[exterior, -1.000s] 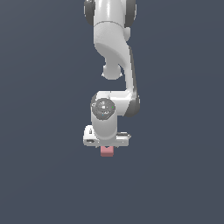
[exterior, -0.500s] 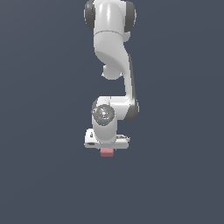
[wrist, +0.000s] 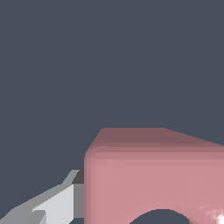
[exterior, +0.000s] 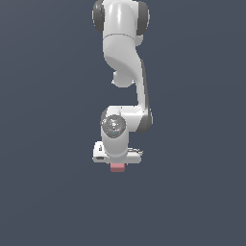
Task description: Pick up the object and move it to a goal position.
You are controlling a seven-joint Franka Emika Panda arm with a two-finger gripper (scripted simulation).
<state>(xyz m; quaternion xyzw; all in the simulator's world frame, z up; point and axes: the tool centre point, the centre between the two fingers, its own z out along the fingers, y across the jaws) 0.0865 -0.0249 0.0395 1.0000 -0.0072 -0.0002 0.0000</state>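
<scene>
Arm slightly shifted, tool [exterior: 116,163] closed on pink block [exterior: 116,167]

Count: 1 robot arm [exterior: 126,72], 1 gripper [exterior: 117,163], 1 pink block [exterior: 117,167]. Nothing else countable.

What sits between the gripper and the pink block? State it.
Nothing. In the exterior view the pink block sits directly under the gripper with no gap. The wrist view shows a finger meeting its side.

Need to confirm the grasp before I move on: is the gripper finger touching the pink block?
Touching. In the wrist view one finger butts flush against the side of the pink block, no gap showing.
</scene>
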